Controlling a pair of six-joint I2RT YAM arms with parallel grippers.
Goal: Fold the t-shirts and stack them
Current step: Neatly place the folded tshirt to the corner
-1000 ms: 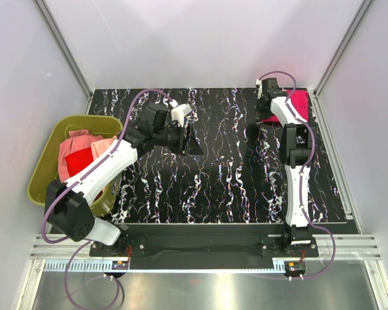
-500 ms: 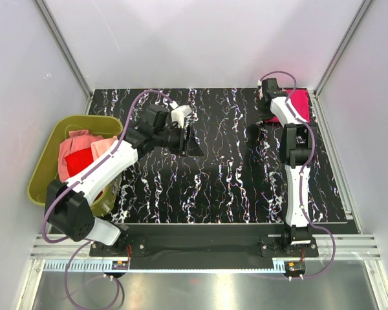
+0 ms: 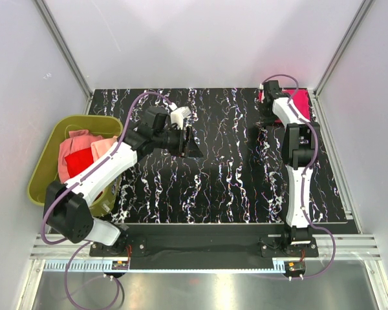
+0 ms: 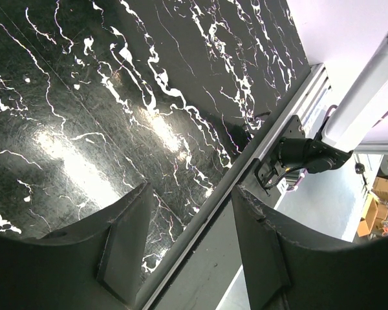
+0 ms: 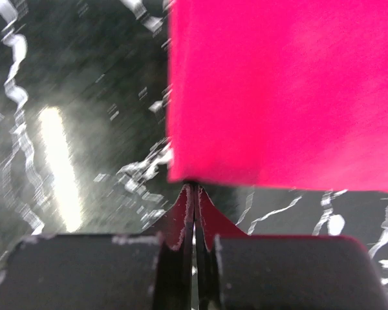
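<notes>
A folded bright magenta-pink t-shirt [image 3: 301, 102] lies flat at the table's far right corner. In the right wrist view this t-shirt [image 5: 284, 90] fills the upper right, and my right gripper [image 5: 194, 187] is shut with its tips against the shirt's near edge; whether cloth is pinched does not show. The right arm [image 3: 283, 111] covers that gripper from above. My left gripper [image 3: 193, 143] hovers open and empty over the table's left middle, as the left wrist view confirms [image 4: 191, 190]. More t-shirts, pale salmon-pink [image 3: 71, 150] and red [image 3: 81, 161], lie crumpled in the tub.
The olive-green plastic tub [image 3: 44, 169] stands on the table at its left edge, beside the left arm. The black marbled table [image 3: 226, 174] is walled by white panels at the back and sides. A metal rail [image 4: 200, 226] runs along the near edge.
The right arm's wrist has shifted slightly toward the far right corner, along the magenta shirt's edge. The left gripper has drifted a little; its jaws stay open.
</notes>
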